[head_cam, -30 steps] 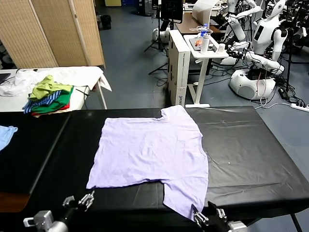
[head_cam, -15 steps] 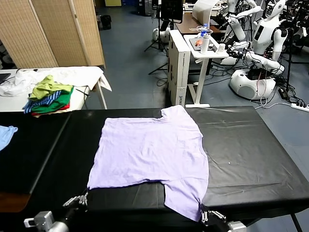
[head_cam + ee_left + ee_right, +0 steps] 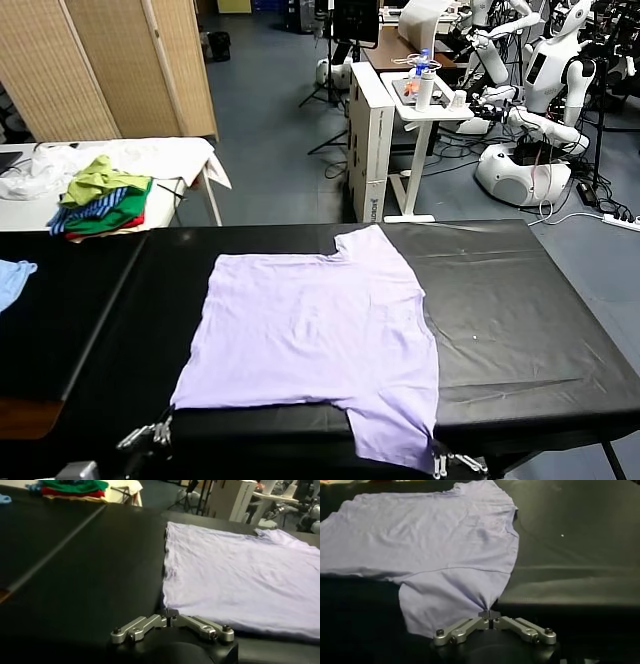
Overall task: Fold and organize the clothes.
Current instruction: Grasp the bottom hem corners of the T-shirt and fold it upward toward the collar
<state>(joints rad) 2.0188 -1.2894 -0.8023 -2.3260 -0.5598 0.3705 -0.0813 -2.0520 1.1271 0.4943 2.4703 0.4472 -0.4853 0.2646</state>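
Both sets of jaws are pinched tight on cloth: the left gripper [image 3: 171, 615] nips the near hem corner of the pale lavender short-sleeved T-shirt [image 3: 315, 335]; the right gripper [image 3: 490, 615] nips the tip of its near sleeve, the fabric puckering there. The shirt lies flat on the black table [image 3: 520, 310], the sleeve drooping over the near edge; a heap of green, striped and red garments [image 3: 100, 198] sits on a white table well apart.

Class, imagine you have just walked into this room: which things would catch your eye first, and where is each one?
First comes the pale lavender T-shirt, spread flat across the middle of the black table. At the table's near edge, the left tool is shut on the shirt's near left corner and the right tool is shut on the sleeve hanging over the edge. Farther back on the left, a heap of green, striped and red clothes sits on a white table.
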